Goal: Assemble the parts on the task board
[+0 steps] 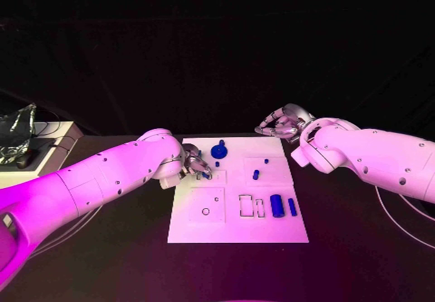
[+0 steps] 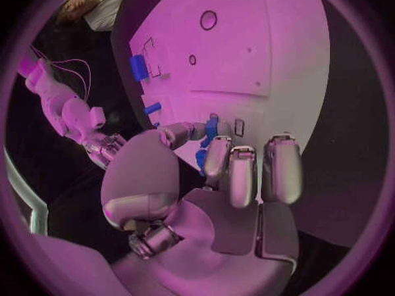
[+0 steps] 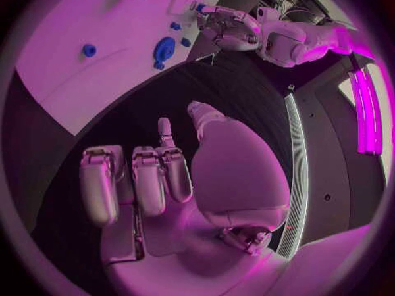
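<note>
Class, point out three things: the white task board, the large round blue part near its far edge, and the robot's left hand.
white task board (image 1: pixel 237 231), head view, bare near area.
large round blue part (image 1: pixel 219 151), head view, its disc.
left hand (image 1: pixel 195 162), head view, middle of the hand.

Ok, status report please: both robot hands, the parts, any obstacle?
Left robot hand pinches small blue part at task board left edge. Right robot hand empty, off the far right corner. Blue gear close beside left robot hand.

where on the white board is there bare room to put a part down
The near strip of the task board, below the rectangular cutouts, is bare. The far left is crowded: the left robot hand hovers beside the round blue part. Two blue cylinders fill the right edge.
</note>
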Controlling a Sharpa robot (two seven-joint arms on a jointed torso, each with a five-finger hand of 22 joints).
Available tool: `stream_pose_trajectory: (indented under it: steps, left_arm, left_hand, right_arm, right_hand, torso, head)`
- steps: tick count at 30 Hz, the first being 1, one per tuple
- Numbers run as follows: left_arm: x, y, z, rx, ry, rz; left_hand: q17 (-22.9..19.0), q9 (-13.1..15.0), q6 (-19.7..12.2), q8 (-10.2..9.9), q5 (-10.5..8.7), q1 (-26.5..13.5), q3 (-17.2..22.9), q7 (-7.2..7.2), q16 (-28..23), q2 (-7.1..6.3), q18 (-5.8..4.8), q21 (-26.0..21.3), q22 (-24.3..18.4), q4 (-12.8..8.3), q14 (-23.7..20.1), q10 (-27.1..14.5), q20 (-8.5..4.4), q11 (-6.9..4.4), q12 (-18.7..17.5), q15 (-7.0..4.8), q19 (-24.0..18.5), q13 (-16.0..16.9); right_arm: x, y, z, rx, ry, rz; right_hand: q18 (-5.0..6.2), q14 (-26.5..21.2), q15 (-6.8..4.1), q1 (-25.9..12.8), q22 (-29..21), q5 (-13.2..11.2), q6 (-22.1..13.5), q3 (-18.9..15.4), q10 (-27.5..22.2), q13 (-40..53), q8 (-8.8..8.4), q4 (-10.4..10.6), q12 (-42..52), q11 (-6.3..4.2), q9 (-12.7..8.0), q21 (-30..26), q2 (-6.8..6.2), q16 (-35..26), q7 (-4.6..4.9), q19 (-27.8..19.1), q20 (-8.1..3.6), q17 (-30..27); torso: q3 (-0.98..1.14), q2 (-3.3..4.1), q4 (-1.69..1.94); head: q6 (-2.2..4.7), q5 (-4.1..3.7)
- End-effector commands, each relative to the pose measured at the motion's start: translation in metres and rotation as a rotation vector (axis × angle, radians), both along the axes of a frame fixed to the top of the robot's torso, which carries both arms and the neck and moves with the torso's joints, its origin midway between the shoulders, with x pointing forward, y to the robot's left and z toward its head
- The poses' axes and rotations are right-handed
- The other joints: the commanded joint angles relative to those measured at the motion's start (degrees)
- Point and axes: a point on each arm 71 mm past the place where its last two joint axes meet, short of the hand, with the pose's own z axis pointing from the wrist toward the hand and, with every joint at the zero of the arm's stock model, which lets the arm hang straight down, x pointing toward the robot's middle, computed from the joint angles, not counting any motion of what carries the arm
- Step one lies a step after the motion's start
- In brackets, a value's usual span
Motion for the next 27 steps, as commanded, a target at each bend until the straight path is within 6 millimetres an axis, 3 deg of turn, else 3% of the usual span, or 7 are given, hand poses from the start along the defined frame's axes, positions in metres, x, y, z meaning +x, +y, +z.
stream_pose_trajectory:
  steps: [1, 5, 27]
  left_arm:
    - [0.0012, -0.0027, 0.0001, 0.009, -0.033, 0.006]
    - [0.0005, -0.0053, -0.0023, 0.013, -0.029, -0.001]
    - [-0.0035, -0.0118, -0.0083, 0.068, -0.028, -0.047]
  left_hand:
    - [15.1, 0.8, 5.3, 0.0, -0.41, 0.1, 6.9, -4.78, 0.2, 0.89, -1.13, 0.3, 0.8, -7.4, 6.1, 0.4, -0.31, -0.14, 0.4, -0.49, 0.2, 0.1]
    - [15.1, 0.9, 5.4, -0.1, -0.59, 0.0, 6.5, -4.84, 0.2, 1.01, -1.14, 0.3, 0.8, -7.3, 6.1, 0.5, -0.33, -0.18, 0.5, -0.52, 0.2, 0.2]
    - [15.1, 1.0, 5.5, -0.1, -0.71, 0.1, 6.2, -4.90, 0.2, 1.12, -1.14, 0.3, 0.8, -7.2, 6.1, 0.6, -0.35, -0.23, 0.5, -0.56, 0.2, 0.3]
  right_arm:
    - [-0.0009, 0.0023, -0.0006, -0.012, 0.004, 0.021]
    - [-0.0012, 0.0029, -0.0006, -0.012, 0.005, 0.023]
    - [-0.0021, 0.0028, -0.0007, -0.012, 0.008, 0.025]
  right_hand:
    - [0.06, 5.5, -0.16, -0.4, 12.7, 0.2, -0.5, -0.4, 3.5, 12.9, 0.25, 0.0, -0.4, -0.28, 0.0, -0.2, 0.06, -0.3, -0.01, 4.2, -0.39, 12.7]
    - [0.06, 5.5, -0.16, -0.4, 12.7, 0.2, -0.5, -0.4, 3.5, 12.9, 0.25, 0.0, -0.4, -0.28, 0.0, -0.2, 0.06, -0.3, -0.01, 4.2, -0.39, 12.7]
    - [0.06, 5.5, -0.17, -0.5, 12.7, 0.4, -0.5, -0.4, 3.5, 12.9, 0.37, 0.0, -0.4, -0.29, 0.1, -0.2, 0.07, -0.3, -0.01, 4.2, -0.39, 12.7]
  torso:
    - [0.01, 0.03, -0.10]
    - [0.10, 0.00, -0.09]
    - [0.07, -0.03, -0.02]
  head:
    - [-0.14, 0.04]
    - [-0.25, -0.04]
    - [-0.64, -0.25]
